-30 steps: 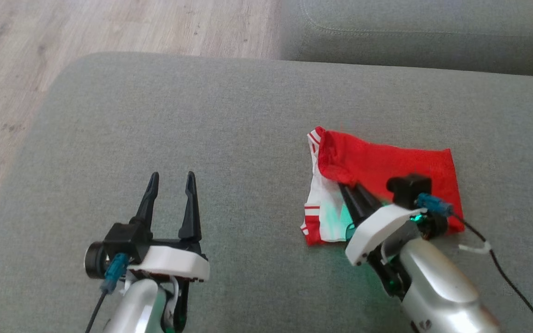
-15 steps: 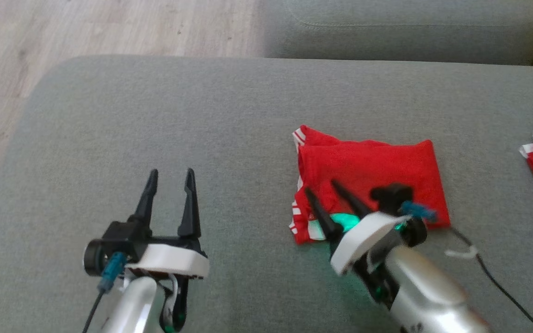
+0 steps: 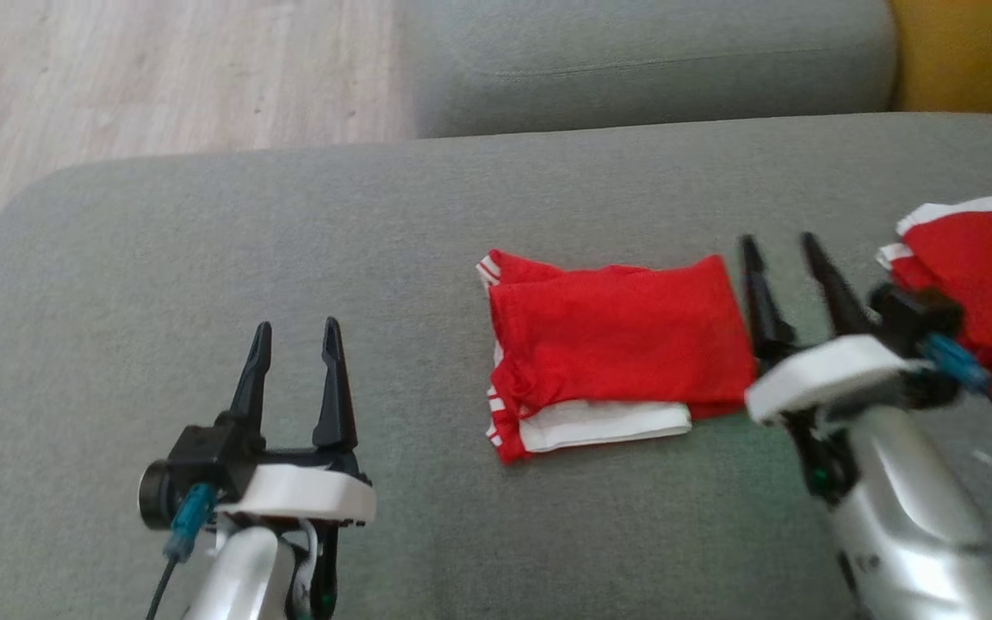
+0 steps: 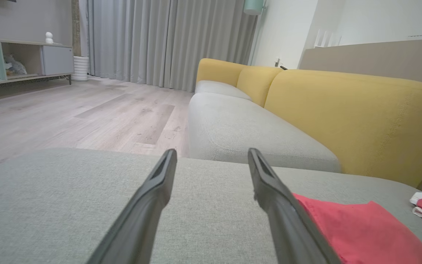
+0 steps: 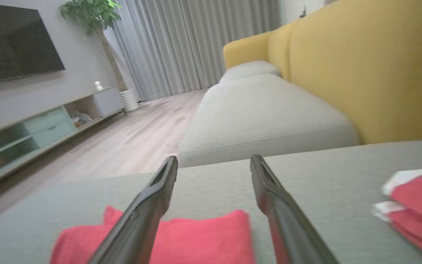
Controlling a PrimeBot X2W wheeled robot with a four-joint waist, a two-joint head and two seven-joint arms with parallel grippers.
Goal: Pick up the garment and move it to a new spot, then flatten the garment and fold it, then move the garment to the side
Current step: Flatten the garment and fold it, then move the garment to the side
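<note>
The red garment (image 3: 616, 331) lies folded and flat near the middle of the grey cushion (image 3: 289, 215). A white strip shows along its near edge. The right end effector (image 3: 778, 238) is just beside the garment's right edge. Its two fingers are apart and hold nothing. The left end effector (image 3: 297, 324) is over the near left part of the cushion, well apart from the garment. Its fingers are apart too, and empty. A second red cloth (image 3: 978, 267) lies farther right on the cushion.
</note>
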